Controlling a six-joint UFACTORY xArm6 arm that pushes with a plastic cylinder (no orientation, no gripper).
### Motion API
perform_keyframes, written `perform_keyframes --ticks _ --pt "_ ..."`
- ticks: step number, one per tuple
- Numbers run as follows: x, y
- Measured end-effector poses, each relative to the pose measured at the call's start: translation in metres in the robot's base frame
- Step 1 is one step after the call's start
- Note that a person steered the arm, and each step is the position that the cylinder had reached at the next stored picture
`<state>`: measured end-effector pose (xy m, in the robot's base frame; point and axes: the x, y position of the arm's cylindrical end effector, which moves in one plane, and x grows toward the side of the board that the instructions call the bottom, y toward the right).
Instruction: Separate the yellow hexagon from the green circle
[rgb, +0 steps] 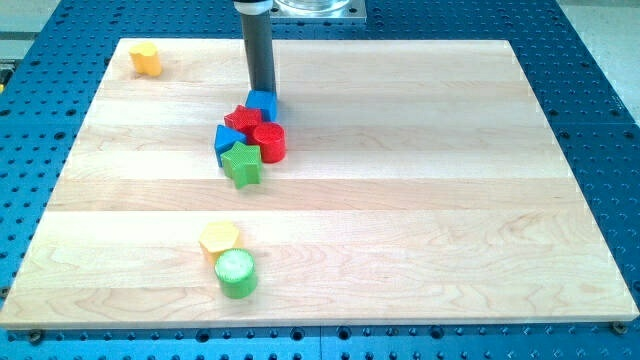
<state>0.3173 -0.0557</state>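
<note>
While my tip (263, 92) touches the blue block (263, 104), the yellow hexagon (219, 239) adjoins the green circle (236, 273) well below it; no claw exists.

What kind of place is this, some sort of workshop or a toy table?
Probably a robotics lab bench. A pale wooden board lies on a blue perforated metal table, small coloured plastic blocks such as the green star block are scattered on it, and my tip touches a blue block.

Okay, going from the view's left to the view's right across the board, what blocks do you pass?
Yellow block near the top left corner → yellow hexagon → green circle, touching it → then the central cluster, where the order is unclear: green star, blue blocks, red blocks. My tip sits at the cluster's top edge.
</note>
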Motion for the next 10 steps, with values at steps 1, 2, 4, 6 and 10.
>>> perform_keyframes --ticks 1,2,4,6,10 --pt "0.0 0.087" --pt "0.063 0.145" --pt "0.182 0.109" --pt "0.257 0.098" --pt "0.3 -0.037"
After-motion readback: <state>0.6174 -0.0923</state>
